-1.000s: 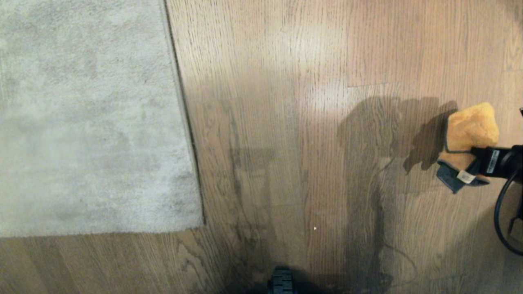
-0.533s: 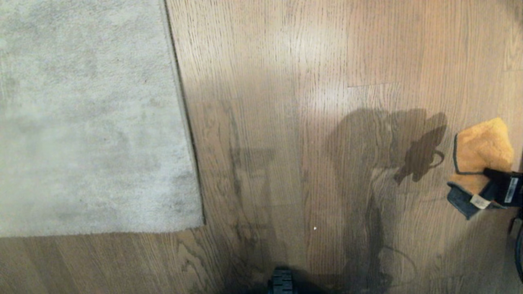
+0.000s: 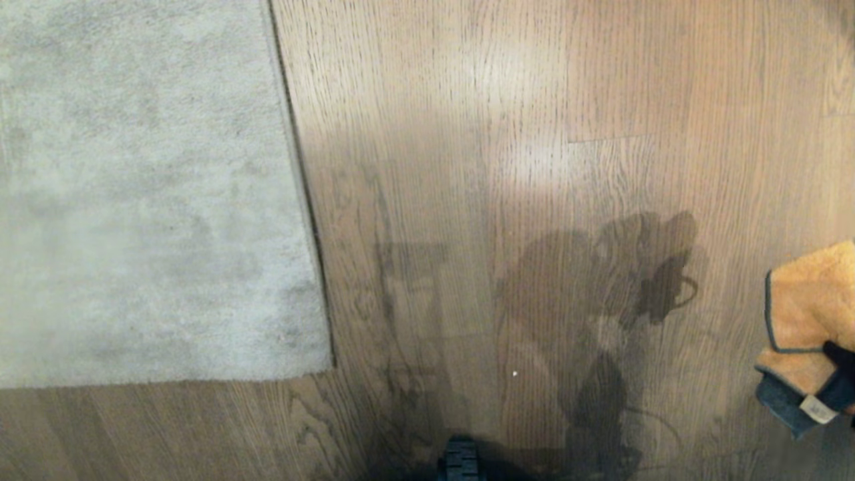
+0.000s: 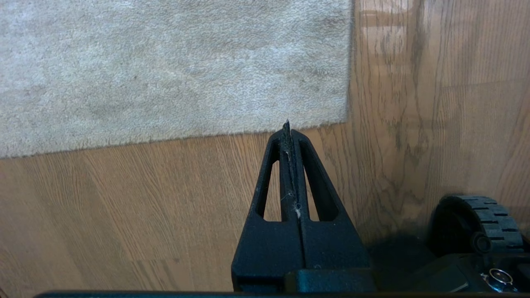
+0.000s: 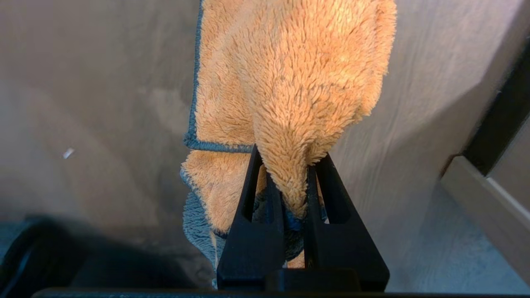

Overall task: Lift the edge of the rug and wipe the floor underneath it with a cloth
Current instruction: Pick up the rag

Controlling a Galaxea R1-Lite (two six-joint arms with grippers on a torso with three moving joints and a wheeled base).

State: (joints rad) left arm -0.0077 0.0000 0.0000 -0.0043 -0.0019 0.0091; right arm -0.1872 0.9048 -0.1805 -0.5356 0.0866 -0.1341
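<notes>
Head view, rug edge (image 3: 300, 194): straight bound border of a pale grey-beige rug, lying flat; runs from the top of the view down to a corner on the left side.
Head view, floor (image 3: 467, 167): brown wood-grain planks with dark streaks and a soft sheen; arm shadows fall on the lower middle.
Head view, cloth (image 3: 805, 314): fuzzy orange, dark grey underside and small label; at the far right border, well apart from the rug edge.
Head view, right gripper (image 3: 843, 374): only a black tip shows, at the lower corner of the cloth.
Left wrist view, left gripper (image 4: 286, 124): black fingers pressed together, empty; poised over bare floor (image 4: 124, 198), near the rug corner.
Left wrist view, rug edge (image 4: 174, 138): flat against the planks.
Left wrist view, wheel (image 4: 476, 219): black, ribbed, beside the gripper.
Right wrist view, right gripper (image 5: 290, 165): fingers clamped on a pinched fold of cloth (image 5: 290, 82).
Right wrist view, cloth: hangs from the fingers, orange pile with grey trim, above the floor (image 5: 83, 103).
</notes>
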